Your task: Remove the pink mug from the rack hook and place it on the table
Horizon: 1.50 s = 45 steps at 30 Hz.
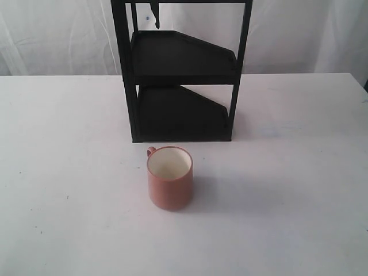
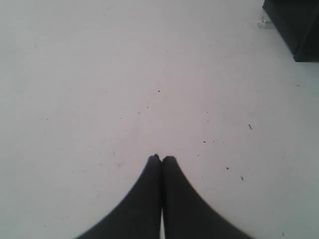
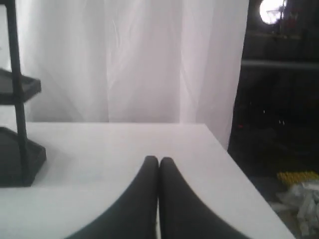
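The pink mug (image 1: pixel 170 178) stands upright on the white table (image 1: pixel 287 172), just in front of the black rack (image 1: pixel 181 69), its thin handle turned toward the rack. The rack hook (image 1: pixel 156 16) hangs bare at the rack's top left. Neither gripper shows in the exterior view. My left gripper (image 2: pixel 161 158) is shut with nothing in it, well above the speckled tabletop (image 2: pixel 99 74). My right gripper (image 3: pixel 159 159) is also shut and empty, above the table (image 3: pixel 124 144) well short of its far right corner.
A corner of the rack (image 2: pixel 294 27) shows in the left wrist view, and its post and shelves (image 3: pixel 17 99) in the right wrist view. White curtains (image 3: pixel 129 59) hang behind the table. Past the table's right edge lies dark floor with clutter (image 3: pixel 299 199).
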Available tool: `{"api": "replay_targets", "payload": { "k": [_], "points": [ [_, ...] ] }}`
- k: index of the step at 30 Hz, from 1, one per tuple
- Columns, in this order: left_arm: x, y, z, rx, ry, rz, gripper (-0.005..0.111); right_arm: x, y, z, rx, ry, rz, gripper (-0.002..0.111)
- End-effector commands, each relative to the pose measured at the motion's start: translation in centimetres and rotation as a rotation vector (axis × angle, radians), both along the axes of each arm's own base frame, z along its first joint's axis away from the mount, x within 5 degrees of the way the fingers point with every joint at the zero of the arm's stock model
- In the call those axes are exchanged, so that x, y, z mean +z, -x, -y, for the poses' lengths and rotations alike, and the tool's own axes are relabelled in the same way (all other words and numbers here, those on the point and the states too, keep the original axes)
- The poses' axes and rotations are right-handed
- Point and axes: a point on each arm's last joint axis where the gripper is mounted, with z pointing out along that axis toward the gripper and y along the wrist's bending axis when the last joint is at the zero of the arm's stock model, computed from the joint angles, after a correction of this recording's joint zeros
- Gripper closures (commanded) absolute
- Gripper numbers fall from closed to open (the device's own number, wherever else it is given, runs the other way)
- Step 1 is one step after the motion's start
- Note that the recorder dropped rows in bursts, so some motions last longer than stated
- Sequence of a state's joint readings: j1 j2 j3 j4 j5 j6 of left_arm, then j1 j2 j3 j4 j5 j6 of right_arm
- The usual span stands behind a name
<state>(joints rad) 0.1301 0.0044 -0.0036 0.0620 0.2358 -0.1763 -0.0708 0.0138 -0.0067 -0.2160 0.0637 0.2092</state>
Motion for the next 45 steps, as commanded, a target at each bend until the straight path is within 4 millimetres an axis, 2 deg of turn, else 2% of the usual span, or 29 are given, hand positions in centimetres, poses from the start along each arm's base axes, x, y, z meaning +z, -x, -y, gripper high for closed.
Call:
{"api": "replay_targets", "payload": {
  "k": [1, 5, 8, 19, 25, 45],
  "points": [
    [-0.06, 0.0, 0.02, -0.002, 0.003, 0.006, 0.107, -1.79, 0.22, 0.21, -0.031, -0.093, -0.165, 0.108],
    [-0.06, 0.0, 0.02, -0.002, 0.003, 0.006, 0.107, -2.35, 0.29, -0.29, -0.001, -0.314, -0.214, 0.108],
    [-0.06, 0.0, 0.02, -0.002, 0.003, 0.006, 0.107, -2.4, 0.29, -0.45, 0.01, -0.372, -0.218, 0.108],
    [-0.06, 0.0, 0.02, -0.002, 0.003, 0.006, 0.107, -2.56, 0.33, -0.45, 0.007, -0.366, -0.236, 0.108],
    [-0.06, 0.0, 0.02, -0.002, 0.003, 0.006, 0.107, -2.57, 0.36, 0.07, -0.03, -0.194, -0.244, 0.108],
    [-0.06, 0.0, 0.02, -0.002, 0.003, 0.006, 0.107, -2.6, 0.37, 0.08, -0.031, -0.192, -0.248, 0.108]
  ]
}}
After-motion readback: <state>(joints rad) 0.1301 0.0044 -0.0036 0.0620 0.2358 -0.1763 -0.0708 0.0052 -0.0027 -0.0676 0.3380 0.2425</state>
